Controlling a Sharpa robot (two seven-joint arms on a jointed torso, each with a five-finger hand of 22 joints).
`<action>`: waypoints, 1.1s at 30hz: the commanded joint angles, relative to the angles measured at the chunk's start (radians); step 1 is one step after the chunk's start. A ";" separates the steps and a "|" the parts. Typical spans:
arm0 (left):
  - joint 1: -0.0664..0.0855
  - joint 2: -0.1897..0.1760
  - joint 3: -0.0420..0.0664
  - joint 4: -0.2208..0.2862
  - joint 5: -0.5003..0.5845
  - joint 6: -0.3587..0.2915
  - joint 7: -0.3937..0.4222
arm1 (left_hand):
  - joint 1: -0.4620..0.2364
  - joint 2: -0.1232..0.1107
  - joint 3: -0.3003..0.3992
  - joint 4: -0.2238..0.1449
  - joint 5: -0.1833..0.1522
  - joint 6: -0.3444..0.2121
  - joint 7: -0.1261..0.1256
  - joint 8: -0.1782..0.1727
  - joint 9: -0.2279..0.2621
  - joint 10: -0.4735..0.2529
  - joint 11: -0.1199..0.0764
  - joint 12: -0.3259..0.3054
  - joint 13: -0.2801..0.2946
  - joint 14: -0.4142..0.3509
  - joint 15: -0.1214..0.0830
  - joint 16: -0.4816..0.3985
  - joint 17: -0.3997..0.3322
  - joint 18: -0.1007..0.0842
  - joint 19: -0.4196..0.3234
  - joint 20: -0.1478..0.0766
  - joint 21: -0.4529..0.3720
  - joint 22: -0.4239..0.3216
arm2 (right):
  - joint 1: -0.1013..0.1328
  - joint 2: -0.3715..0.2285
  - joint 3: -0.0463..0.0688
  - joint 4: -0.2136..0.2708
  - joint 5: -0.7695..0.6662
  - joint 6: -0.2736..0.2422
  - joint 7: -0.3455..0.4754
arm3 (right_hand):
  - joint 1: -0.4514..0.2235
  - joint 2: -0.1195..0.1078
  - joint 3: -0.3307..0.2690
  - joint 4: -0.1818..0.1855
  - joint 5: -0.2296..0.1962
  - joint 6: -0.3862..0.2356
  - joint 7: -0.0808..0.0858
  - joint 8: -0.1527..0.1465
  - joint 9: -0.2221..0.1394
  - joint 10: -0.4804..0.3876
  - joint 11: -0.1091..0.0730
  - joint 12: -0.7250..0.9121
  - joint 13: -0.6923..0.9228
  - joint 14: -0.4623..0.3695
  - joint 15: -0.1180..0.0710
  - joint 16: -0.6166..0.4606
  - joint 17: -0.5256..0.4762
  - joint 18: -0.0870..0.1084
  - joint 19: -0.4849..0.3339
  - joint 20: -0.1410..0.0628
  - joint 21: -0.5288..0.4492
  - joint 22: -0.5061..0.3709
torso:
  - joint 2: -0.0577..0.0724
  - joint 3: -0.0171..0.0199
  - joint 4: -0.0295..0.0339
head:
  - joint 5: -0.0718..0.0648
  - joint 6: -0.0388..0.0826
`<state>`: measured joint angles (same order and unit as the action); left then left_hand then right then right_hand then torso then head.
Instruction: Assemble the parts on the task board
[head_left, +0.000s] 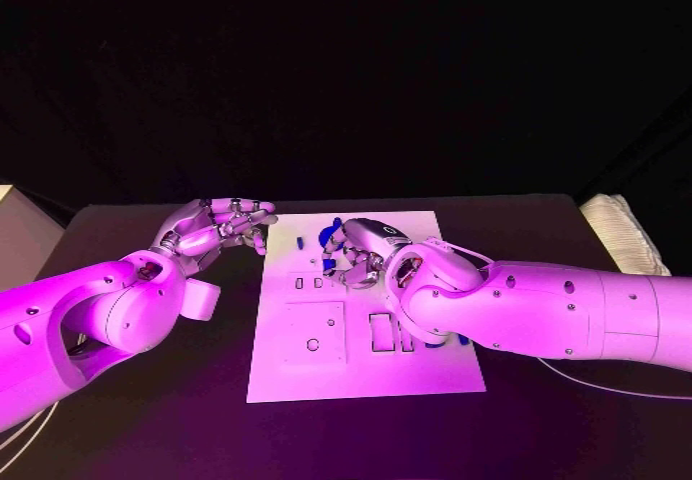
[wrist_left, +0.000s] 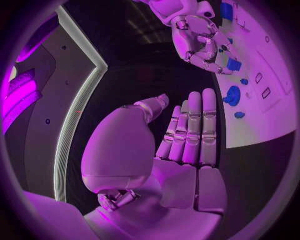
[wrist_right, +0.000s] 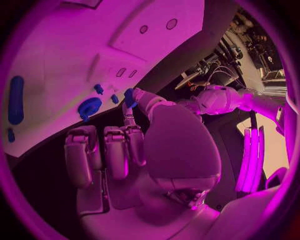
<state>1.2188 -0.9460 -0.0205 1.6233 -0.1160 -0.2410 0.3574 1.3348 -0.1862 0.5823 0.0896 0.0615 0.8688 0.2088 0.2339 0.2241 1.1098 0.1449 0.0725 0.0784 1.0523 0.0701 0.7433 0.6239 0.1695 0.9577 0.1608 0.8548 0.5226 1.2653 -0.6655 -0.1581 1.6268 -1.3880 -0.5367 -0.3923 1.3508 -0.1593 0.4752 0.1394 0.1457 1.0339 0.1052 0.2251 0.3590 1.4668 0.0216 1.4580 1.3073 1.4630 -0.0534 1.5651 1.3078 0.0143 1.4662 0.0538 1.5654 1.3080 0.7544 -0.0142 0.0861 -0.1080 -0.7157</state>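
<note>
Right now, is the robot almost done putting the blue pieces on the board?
Not very far yet, it seems. The right robot hand pinches one small blue part over the board. The left robot hand holds nothing, beside the board. A round part and a long part are on the board; whether they're fitted, I can't tell. Several slots look empty.

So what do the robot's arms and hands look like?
Both arms have smooth, rounded white shells dotted with small dark screw holes. The left hand and the right hand are shiny silver metal, with jointed fingers built from chunky segments and flat pads on the inside. A thin pale cable trails under the right arm.
</note>
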 joint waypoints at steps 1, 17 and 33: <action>0.001 0.002 0.001 0.003 -0.004 0.020 0.004 | -0.007 -0.001 0.005 0.001 -0.001 -0.007 0.002 -0.004 0.001 -0.004 -0.001 -0.001 0.001 -0.005 -0.001 0.005 -0.001 0.014 -0.005 0.000 0.001 0.001 | -0.013 0.007 -0.001 -0.002 -0.075 0.005 -0.047 | -0.013 0.000 0.000 0.009 0.005 0.006 -0.008 0.064 0.040 0.029 -0.002 0.001 0.180 0.107 0.007 0.005 0.261 -0.014 0.105 0.006 0.005 0.263 | 0.001 0.0012 0.0012 | 0.001 -0.005; 0.001 0.001 0.000 0.005 -0.006 0.020 -0.001 | -0.009 0.000 0.004 0.002 0.000 -0.009 0.003 -0.005 0.001 -0.006 0.000 -0.002 0.001 -0.005 -0.001 0.006 -0.001 0.014 -0.006 0.001 0.003 0.002 | -0.046 0.044 -0.002 -0.040 -0.134 0.015 -0.065 | -0.023 -0.010 -0.001 0.010 0.008 0.003 -0.009 0.066 0.041 0.030 -0.003 0.002 0.181 0.107 0.006 0.005 0.261 -0.014 0.105 0.005 0.005 0.263 | 0.000 0.0018 -0.0011 | 0.009 -0.018; 0.001 0.000 0.000 0.005 -0.007 0.024 -0.002 | -0.009 0.000 0.004 0.002 0.000 -0.009 0.003 -0.005 0.001 -0.006 0.000 -0.002 0.001 -0.005 -0.001 0.006 -0.001 0.014 -0.006 0.001 0.003 0.002 | -0.055 0.064 -0.002 -0.072 -0.156 0.046 -0.084 | -0.039 -0.023 -0.003 0.015 0.014 -0.002 -0.007 0.069 0.041 0.028 -0.002 -0.002 0.179 0.107 0.006 0.005 0.261 -0.014 0.105 0.005 0.005 0.263 | 0.000 0.0022 -0.0006 | 0.013 -0.022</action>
<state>1.2187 -0.9467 -0.0205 1.6261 -0.1178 -0.2377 0.3520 1.3349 -0.1862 0.5823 0.0896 0.0615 0.8651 0.2124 0.2339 0.2238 1.1098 0.1449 0.0725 0.0780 1.0523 0.0701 0.7433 0.6241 0.1695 0.9578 0.1608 0.8548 0.5232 1.2117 -0.6030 -0.1602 1.5560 -1.5213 -0.5179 -0.4648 1.3209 -0.1793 0.4719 0.1480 0.1552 1.0306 0.1015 0.2796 0.3594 1.4668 0.0217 1.4580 1.3073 1.4632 -0.0533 1.5651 1.3078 0.0144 1.4662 0.0539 1.5654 1.3075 0.7540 -0.0120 0.0858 -0.0957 -0.7371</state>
